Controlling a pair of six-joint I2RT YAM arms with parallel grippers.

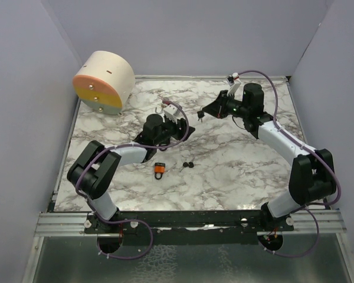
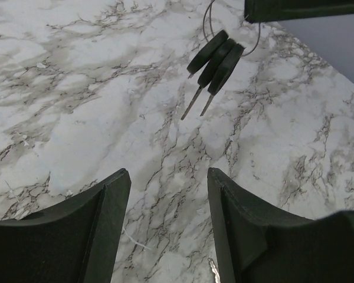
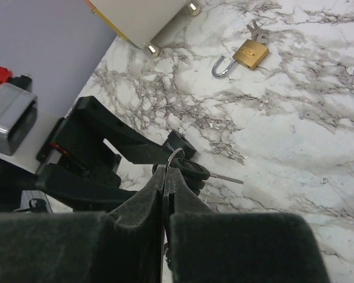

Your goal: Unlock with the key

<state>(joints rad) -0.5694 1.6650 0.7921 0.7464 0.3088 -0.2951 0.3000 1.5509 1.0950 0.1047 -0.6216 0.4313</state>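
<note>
Right gripper (image 3: 165, 175) pinches the wire ring (image 3: 176, 154) of 3 black-headed keys (image 2: 215, 59), dangling them, probably for handover; left gripper (image 2: 169, 183) faces them, spread, empty; small orange padlock (image 1: 159, 169) lies apart on the marble table (image 1: 253, 177).

The fingers (image 2: 112, 224) of my left gripper (image 2: 168, 177) look like matt black plastic, faintly grainy. Ahead of them the table (image 2: 76, 118) is a smooth, marble-patterned sheet with a soft sheen. Just beyond the fingertips, the keys (image 2: 215, 59) have black plastic heads, dull metal blades and a thin wire ring. Past my right gripper (image 3: 167, 177), the padlock (image 3: 251, 54) is satin brass-coloured metal with a shiny metal shackle (image 3: 219, 69).
</note>
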